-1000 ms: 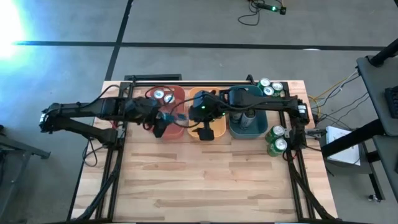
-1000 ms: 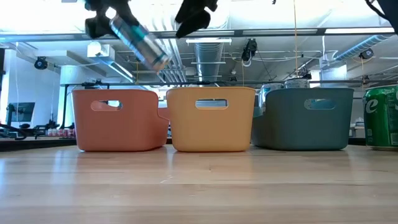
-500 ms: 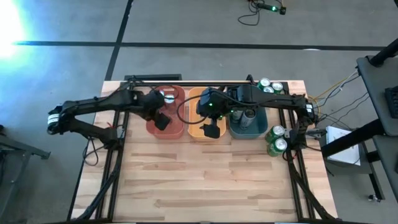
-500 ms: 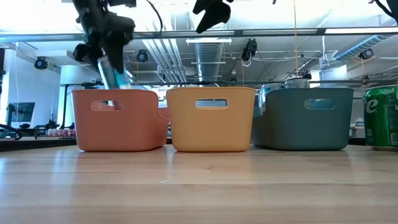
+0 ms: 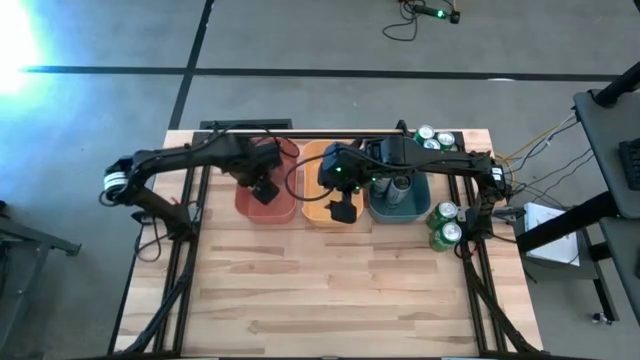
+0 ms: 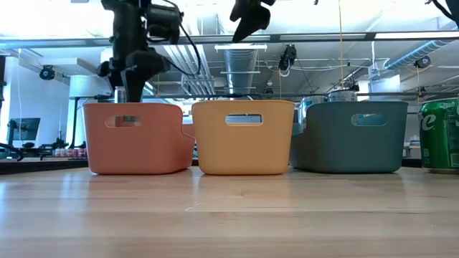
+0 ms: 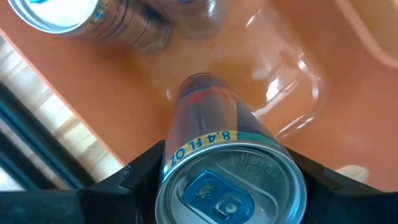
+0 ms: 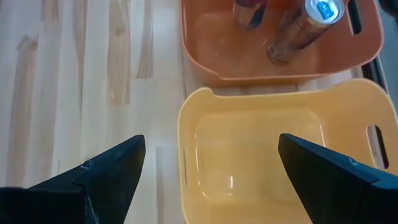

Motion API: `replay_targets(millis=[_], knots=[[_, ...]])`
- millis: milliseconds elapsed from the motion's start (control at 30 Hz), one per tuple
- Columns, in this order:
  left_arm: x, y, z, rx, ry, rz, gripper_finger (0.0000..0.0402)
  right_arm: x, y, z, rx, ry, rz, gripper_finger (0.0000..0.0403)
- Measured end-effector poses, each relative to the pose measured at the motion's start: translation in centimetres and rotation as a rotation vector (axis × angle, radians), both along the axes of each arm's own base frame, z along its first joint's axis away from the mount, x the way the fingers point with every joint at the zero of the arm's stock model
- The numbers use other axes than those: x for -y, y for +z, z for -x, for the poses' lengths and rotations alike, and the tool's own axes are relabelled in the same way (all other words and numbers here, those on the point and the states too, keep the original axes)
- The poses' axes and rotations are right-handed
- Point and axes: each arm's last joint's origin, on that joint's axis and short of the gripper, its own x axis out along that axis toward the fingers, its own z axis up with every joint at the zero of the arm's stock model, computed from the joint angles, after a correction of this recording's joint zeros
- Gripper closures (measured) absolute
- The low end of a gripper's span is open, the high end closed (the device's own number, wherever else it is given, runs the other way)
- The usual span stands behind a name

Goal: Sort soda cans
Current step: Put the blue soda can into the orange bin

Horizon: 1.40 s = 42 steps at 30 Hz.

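One can [image 7: 230, 180], clamped upright in the left gripper [image 7: 227, 186], hangs inside the red bin [image 5: 268, 205] for release beside two other cans; the right gripper [image 8: 208, 174] waits spread wide above the orange bin [image 8: 273, 102].

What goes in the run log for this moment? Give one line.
left gripper: shut on blue-and-silver can, inside red bin | right gripper: open, above orange bin

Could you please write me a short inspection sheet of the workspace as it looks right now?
Surface: wooden table, front bare.
Job's things: blue-and-silver can held over red bin; two other cans inside it; green cans at right edge.
Clutter: orange bin empty; teal bin holds cans.
Grippers: left gripper shut on can; right gripper open above orange bin.
Cables: loose wires beside table.
Surroundings: grey floor around table.
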Motion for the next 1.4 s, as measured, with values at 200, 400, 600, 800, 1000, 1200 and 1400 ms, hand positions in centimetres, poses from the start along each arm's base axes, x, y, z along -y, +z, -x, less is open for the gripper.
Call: replay_targets(millis=[200,400,600,800,1000,1200,1400], knots=[[-1.4,-1.1,-0.6,-0.058,-0.037,0.017,0.0180,-0.3,-0.3,0.3,-0.047,0.003,-0.012,0.0039],[-2.2,-1.4,-0.4,-0.063,-0.041,0.027,0.0178,-1.4,-0.8,0.4,-0.073,0.040,-0.015,0.0039],[-2.6,-1.6,-0.4,-0.056,-0.054,0.031,0.0157,-1.9,-0.9,0.4,-0.075,0.053,-0.014,0.0039],[-2.8,-1.9,-0.6,-0.048,-0.070,0.032,0.0151,-1.9,-0.8,0.5,-0.079,0.055,-0.015,0.0039],[-2.9,-2.0,-0.7,-0.047,-0.081,0.029,0.0153,-1.9,-0.4,1.1,-0.091,0.056,-0.017,0.0039],[-3.0,-2.0,-0.9,-0.033,-0.084,0.022,0.0153,-1.9,0.2,1.6,-0.073,0.052,-0.018,0.0039],[-3.1,-2.2,-1.0,-0.033,-0.080,0.023,0.0145,-1.9,0.5,1.8,-0.064,0.044,-0.023,0.0039]])
